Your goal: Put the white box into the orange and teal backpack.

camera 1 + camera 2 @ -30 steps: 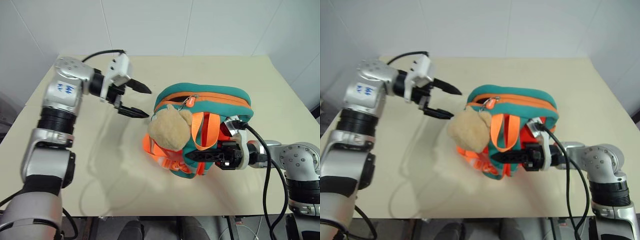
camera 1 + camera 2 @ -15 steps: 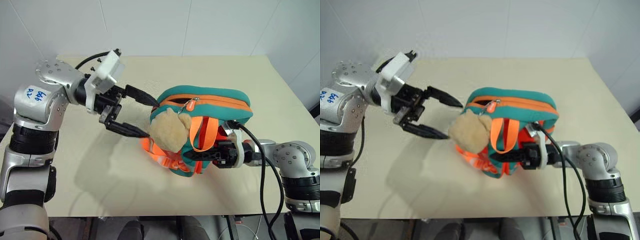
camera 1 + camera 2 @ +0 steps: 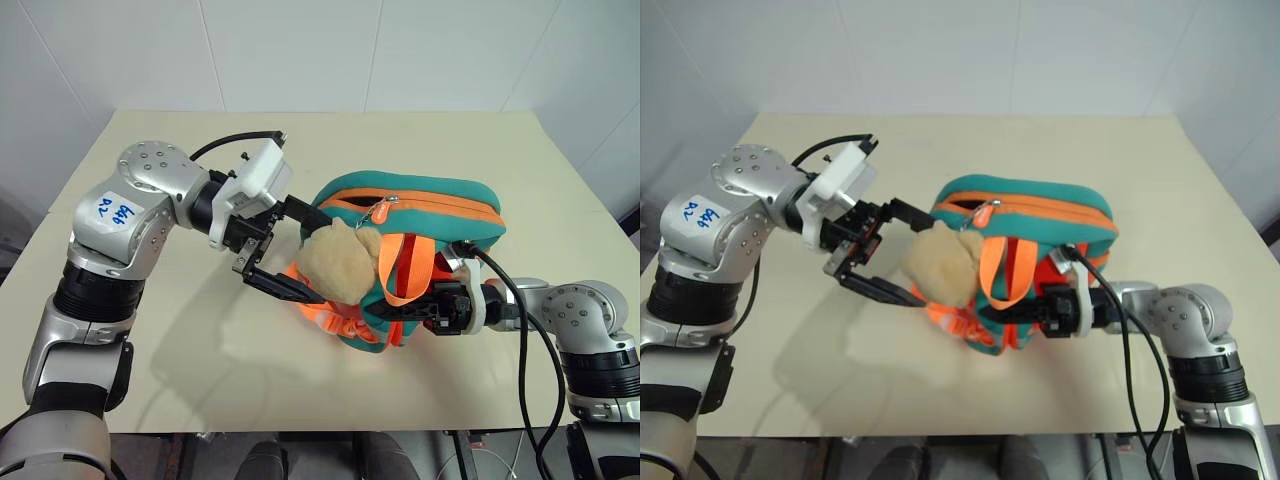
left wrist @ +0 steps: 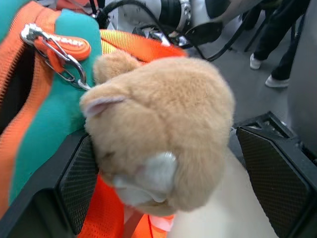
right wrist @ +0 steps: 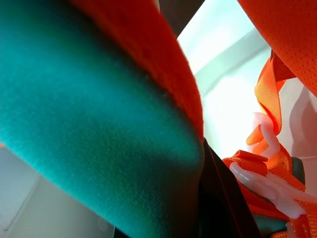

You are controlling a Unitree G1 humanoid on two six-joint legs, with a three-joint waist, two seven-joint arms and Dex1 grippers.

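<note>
The orange and teal backpack (image 3: 420, 200) lies on the table with its zipper facing up. A tan plush toy (image 3: 335, 265) hangs at its left side. My left gripper (image 3: 316, 256) is open, one finger above the toy and one below it; in the left wrist view the toy (image 4: 163, 129) sits between the two pads (image 4: 81, 183). From the right, my right gripper (image 3: 385, 314) lies level and is shut on a teal strap (image 5: 89, 124) at the backpack's near side. The white box is out of view.
The beige table (image 3: 200, 380) has free room to the left of and in front of the backpack. Orange webbing loops (image 3: 405, 270) hang over the backpack's front. A white wall runs behind the table's far edge.
My left gripper has swung in toward the backpack and nearer to me, and its open fingers now straddle the plush toy. The right gripper has kept its hold and place.
</note>
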